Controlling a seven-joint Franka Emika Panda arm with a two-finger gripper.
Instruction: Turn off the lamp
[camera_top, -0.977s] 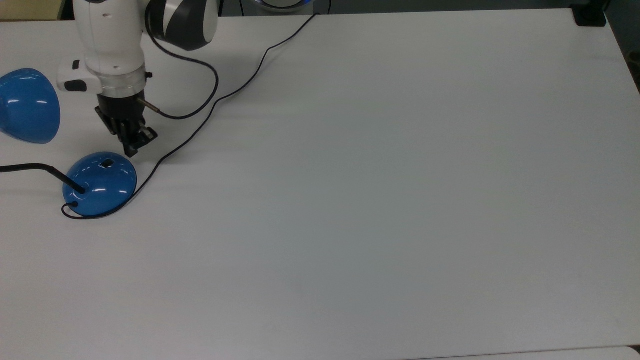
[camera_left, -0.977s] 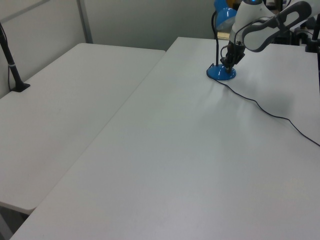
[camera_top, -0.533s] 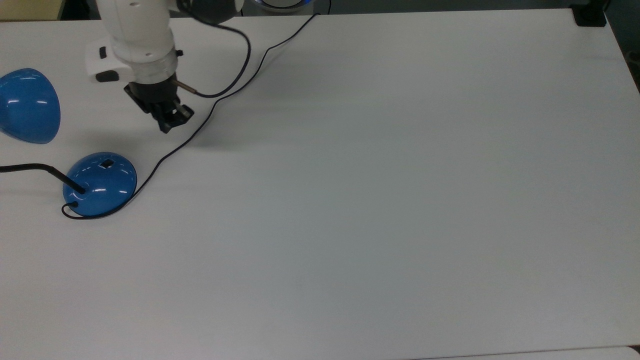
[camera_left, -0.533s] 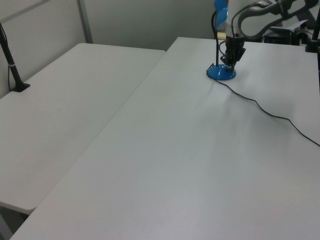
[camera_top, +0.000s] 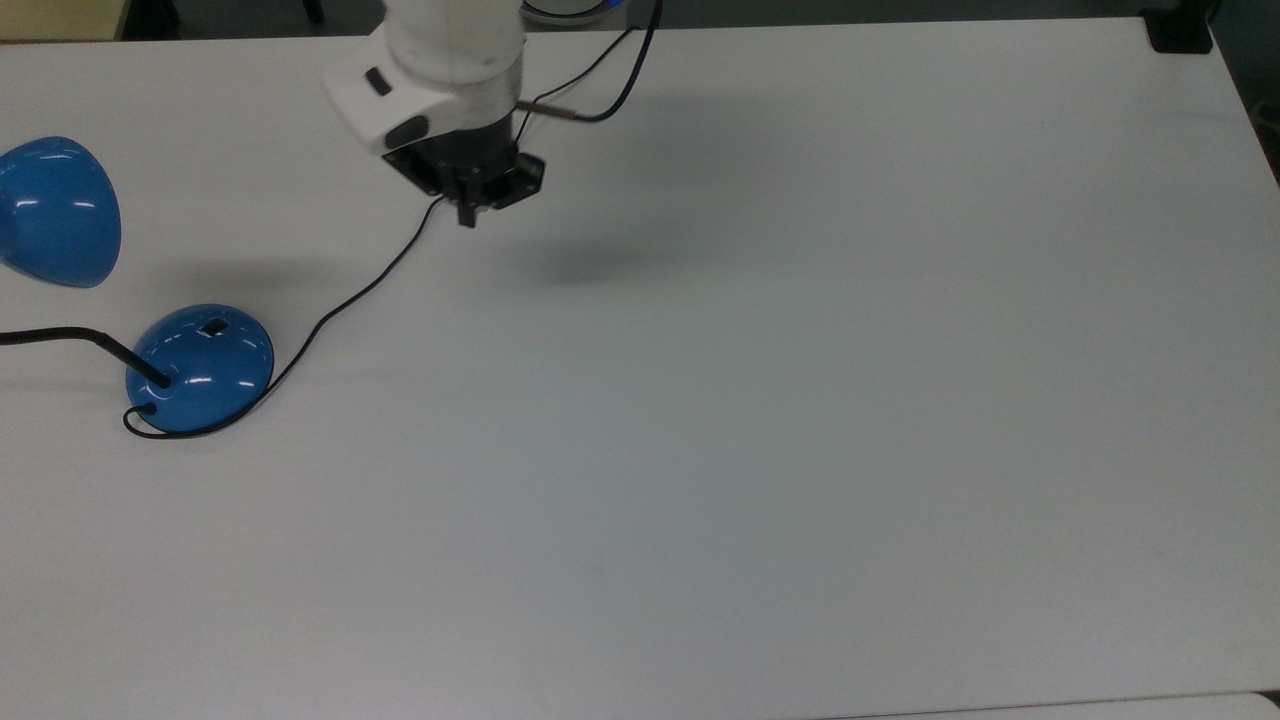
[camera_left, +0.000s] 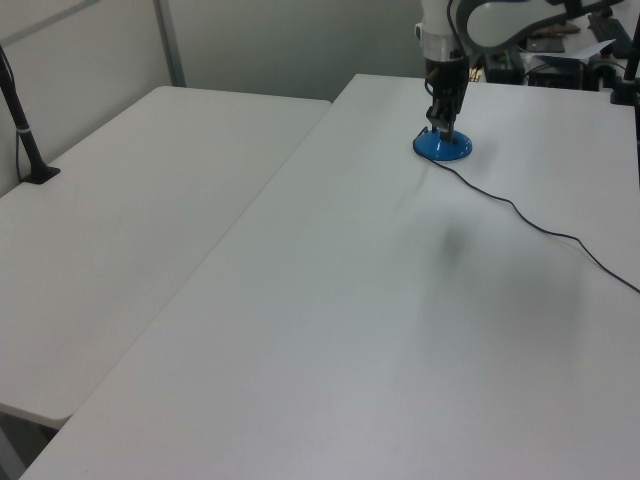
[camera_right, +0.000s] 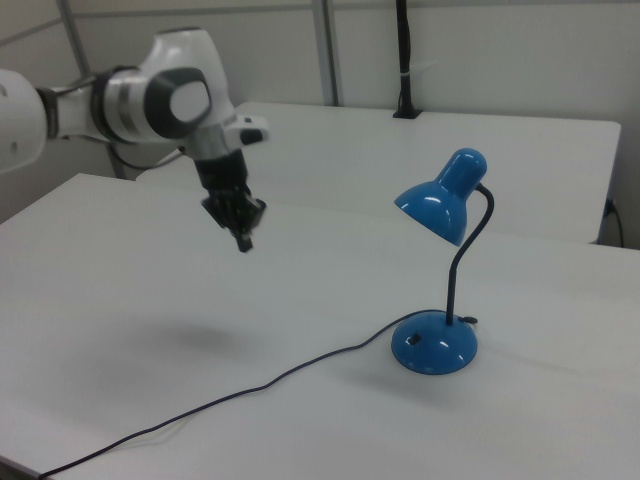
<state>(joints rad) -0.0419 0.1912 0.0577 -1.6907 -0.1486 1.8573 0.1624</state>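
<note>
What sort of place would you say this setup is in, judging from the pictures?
Probably a robotics lab or office-like test room: a robot arm hangs over plain white tables, partition walls stand behind, and a blue lamp is the lone prop.

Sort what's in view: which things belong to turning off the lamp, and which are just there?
Part of the job:
- lamp, with its switch on the base and its cord
- gripper

Just there:
- white table
- neighbouring table
- black post clamped to the far table

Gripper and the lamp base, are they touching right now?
Apart. In the right view the gripper hangs in the air, well to the right view's left of the lamp base.
</note>
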